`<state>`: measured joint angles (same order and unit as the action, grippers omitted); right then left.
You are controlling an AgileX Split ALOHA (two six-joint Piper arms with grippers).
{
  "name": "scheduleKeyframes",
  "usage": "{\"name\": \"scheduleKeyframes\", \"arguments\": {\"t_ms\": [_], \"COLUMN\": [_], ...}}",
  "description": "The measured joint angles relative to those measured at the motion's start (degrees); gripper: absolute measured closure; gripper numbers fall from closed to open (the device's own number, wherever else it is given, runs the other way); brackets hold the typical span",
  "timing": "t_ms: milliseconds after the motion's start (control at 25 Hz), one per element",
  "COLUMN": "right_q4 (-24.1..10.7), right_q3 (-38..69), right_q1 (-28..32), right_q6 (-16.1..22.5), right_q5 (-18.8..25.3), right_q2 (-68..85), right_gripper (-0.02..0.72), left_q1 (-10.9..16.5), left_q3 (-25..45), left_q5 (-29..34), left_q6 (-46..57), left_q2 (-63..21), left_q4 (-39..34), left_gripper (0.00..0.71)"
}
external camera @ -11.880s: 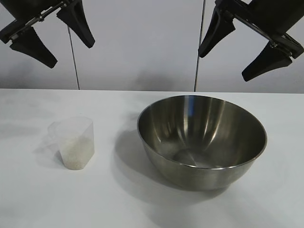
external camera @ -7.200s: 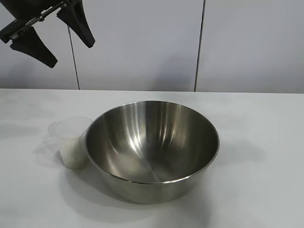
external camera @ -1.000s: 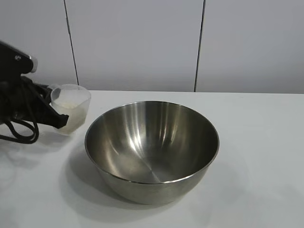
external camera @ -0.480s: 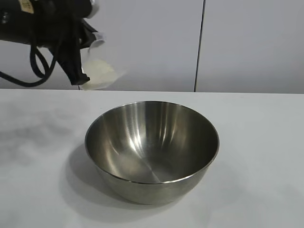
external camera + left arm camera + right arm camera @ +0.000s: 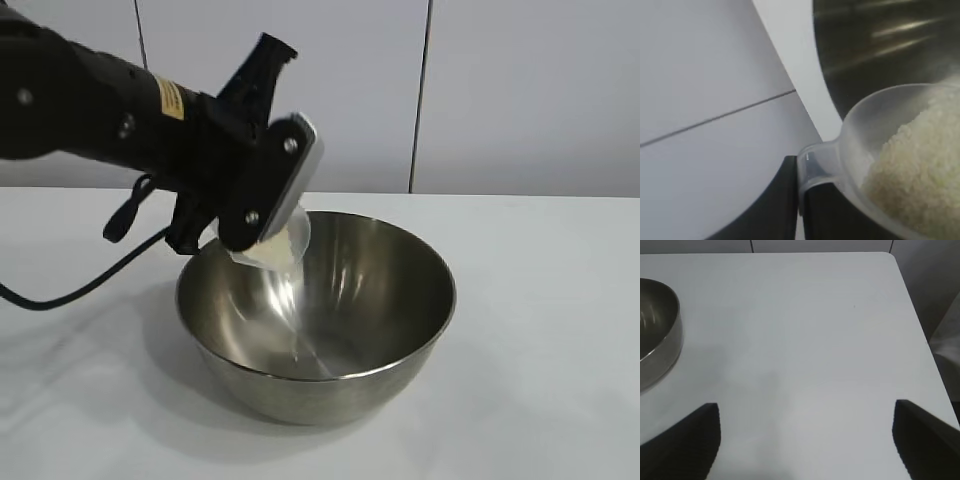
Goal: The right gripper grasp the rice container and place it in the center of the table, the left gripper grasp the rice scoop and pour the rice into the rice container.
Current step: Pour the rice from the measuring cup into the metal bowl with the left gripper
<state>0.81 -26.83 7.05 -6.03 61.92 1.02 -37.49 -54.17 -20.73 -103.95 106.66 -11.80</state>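
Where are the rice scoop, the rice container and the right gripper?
rice scoop (image 5: 865, 117): left wrist view, clear inner wall.
rice container (image 5: 385, 275): exterior view, inner wall.
right gripper (image 5: 805, 440): right wrist view, midway between the open fingertips.

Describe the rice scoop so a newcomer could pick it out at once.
Start at the steel bowl in the middle of the white table. Over its left rim the left gripper holds the scoop tipped, rice spilling down. It is the only small clear plastic cup, pinched by its tab handle.
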Motion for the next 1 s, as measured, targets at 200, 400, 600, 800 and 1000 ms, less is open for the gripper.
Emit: {"name": "scheduleKeyframes", "arguments": {"t_ms": [200,400,600,800,1000], "right_q4": [0.0,0.0,0.0,0.0,0.0], "right_q3": [0.0,0.0,0.0,0.0,0.0], "right_q1": [0.0,0.0,0.0,0.0,0.0], "right_q6": [0.0,0.0,0.0,0.0,0.0], "right_q5": [0.0,0.0,0.1,0.1,0.1], "right_q2": [0.0,0.0,0.0,0.0,0.0], "right_gripper": [0.064,0.064,0.064,0.064,0.064], "left_q1": [-1.3,-1.5,-1.5,-1.8,-3.2], "left_q3": [-0.1,-0.2,-0.3,-0.3,-0.3], "left_q5": [-6.8,-9.2,-10.1,-11.9,-12.1], "left_q6": [-9.9,-10.9,-14.8,-16.4,-18.0], "left_q2": [3.2,3.2,2.9,1.6,1.4], "left_q4": [-2.1,-3.9,-4.0,-5.4,-6.8], "left_gripper": [0.704,0.704,0.704,0.704,0.704]}}
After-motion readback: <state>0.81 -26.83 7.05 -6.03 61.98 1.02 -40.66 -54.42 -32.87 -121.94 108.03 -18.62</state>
